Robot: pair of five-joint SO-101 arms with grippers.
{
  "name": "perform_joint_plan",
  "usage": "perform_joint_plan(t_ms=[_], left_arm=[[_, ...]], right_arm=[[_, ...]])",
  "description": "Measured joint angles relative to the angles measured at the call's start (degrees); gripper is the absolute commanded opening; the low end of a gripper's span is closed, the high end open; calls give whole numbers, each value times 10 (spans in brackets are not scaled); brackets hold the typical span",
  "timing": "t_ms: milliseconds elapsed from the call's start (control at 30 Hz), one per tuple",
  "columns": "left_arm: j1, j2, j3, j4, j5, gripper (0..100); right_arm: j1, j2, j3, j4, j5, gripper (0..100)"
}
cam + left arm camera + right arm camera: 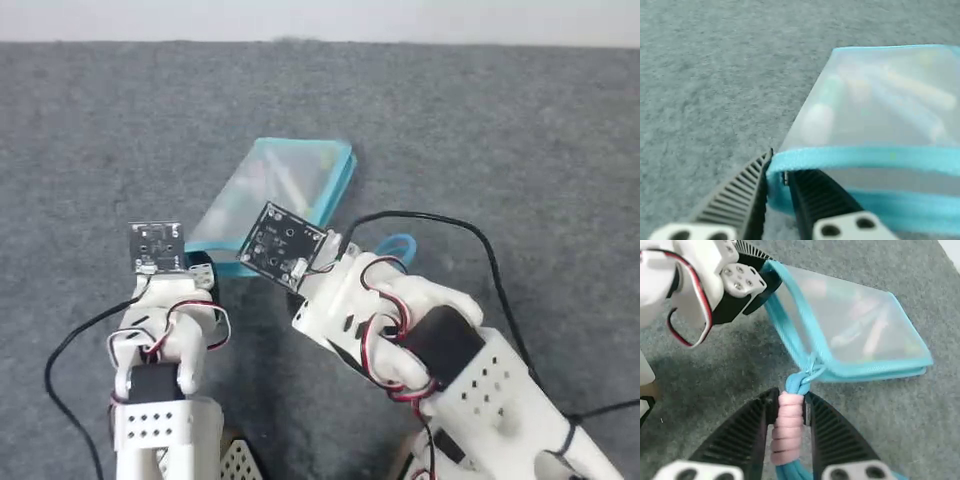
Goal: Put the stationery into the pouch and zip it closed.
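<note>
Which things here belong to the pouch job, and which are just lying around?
Job: pouch; stationery inside it; pink zip pull; left gripper on the pouch's edge; right gripper on the pull.
Just lying about: grey mat.

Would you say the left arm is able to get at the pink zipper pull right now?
No: the left gripper is shut on a corner of the pouch, and the right gripper is clamped around the pink zipper pull.

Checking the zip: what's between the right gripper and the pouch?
Right wrist view: a blue cord knot, joining the right gripper's pink pull to the pouch.
</note>
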Motion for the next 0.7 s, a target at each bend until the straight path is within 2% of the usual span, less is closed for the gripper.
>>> perform_joint_plan(t_ms=[167,267,433,500,700], left_arm=[[-3,0,0,0,0,10],[-6,0,0,0,0,10],[-2,0,0,0,-1,10],[-2,0,0,0,-1,10],[-2,0,0,3,-1,10]], right_arm=[[-20,35,0,-44,-8,6],[-82,39,0,-56,-5,6],[-212,36,35,-58,61,14],[-212,34,53,-58,65,80],[-177,24,110,-39,70,380]])
